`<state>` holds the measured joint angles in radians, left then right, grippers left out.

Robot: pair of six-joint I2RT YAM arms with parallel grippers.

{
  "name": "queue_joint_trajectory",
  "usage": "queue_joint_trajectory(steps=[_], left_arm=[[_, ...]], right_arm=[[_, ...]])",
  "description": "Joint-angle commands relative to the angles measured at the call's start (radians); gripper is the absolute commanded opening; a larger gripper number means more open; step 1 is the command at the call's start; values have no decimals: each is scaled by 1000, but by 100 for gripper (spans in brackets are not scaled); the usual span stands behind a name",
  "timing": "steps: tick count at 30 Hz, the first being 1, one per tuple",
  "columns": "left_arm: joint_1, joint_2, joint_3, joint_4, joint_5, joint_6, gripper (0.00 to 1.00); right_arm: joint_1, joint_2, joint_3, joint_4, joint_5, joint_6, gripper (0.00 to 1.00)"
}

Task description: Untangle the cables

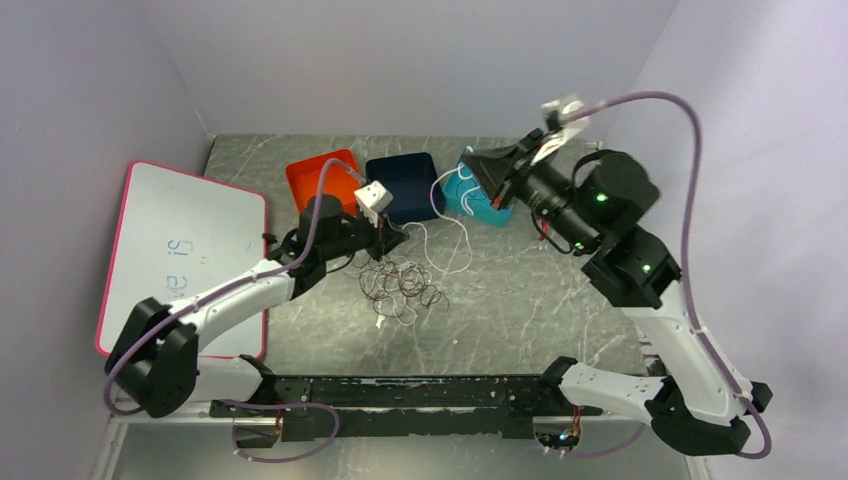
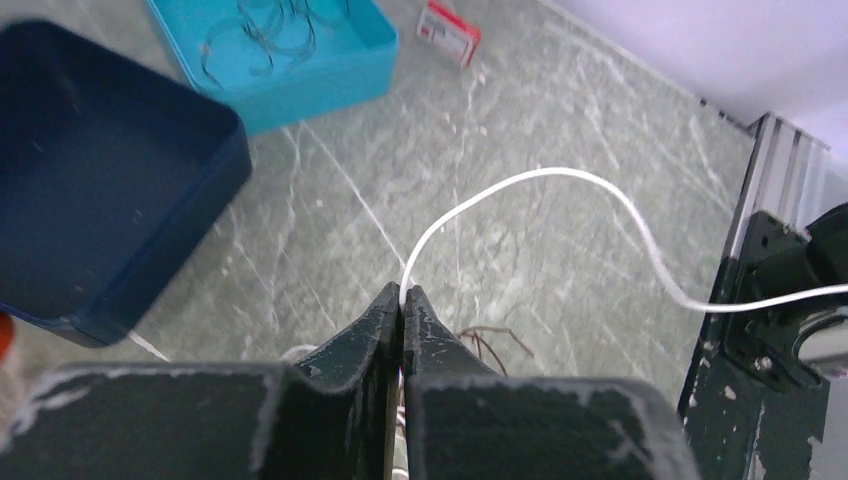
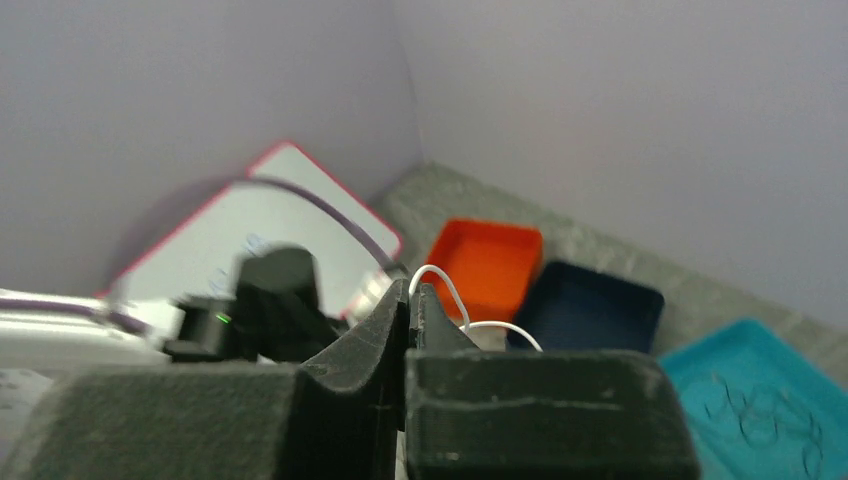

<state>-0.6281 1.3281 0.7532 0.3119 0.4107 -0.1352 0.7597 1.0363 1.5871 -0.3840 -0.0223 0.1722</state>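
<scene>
Plainly the left gripper was clamped fully shut on the white cable, which arced away limp & light; the right gripper, also closed, seemed to pinch that wire's far stretch. The other cables lay in 1 curly heap on the table beside the left gripper, prob. floppy, snag-prone & best gripped on a free strand.

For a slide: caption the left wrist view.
Left gripper pinching a white cable above the table, navy bin and teal bin nearby.
</scene>
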Motion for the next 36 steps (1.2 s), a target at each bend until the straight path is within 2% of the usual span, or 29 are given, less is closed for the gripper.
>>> queue_joint_trajectory(steps=[1, 13, 17, 27, 36], left_arm=[[22, -98, 59, -39, -9, 4, 7], [27, -153, 106, -85, 28, 1, 7], [28, -169, 110, -87, 46, 0, 7], [27, -188, 107, -84, 109, 0, 7], [28, -193, 95, -70, 130, -5, 7]], right_arm=[[4, -3, -99, -80, 82, -1, 0], [3, 45, -294, -60, -234, -42, 0], [3, 70, -316, -86, -251, -59, 3], [3, 113, -368, -7, -286, -53, 5], [3, 110, -382, 24, -186, -45, 7]])
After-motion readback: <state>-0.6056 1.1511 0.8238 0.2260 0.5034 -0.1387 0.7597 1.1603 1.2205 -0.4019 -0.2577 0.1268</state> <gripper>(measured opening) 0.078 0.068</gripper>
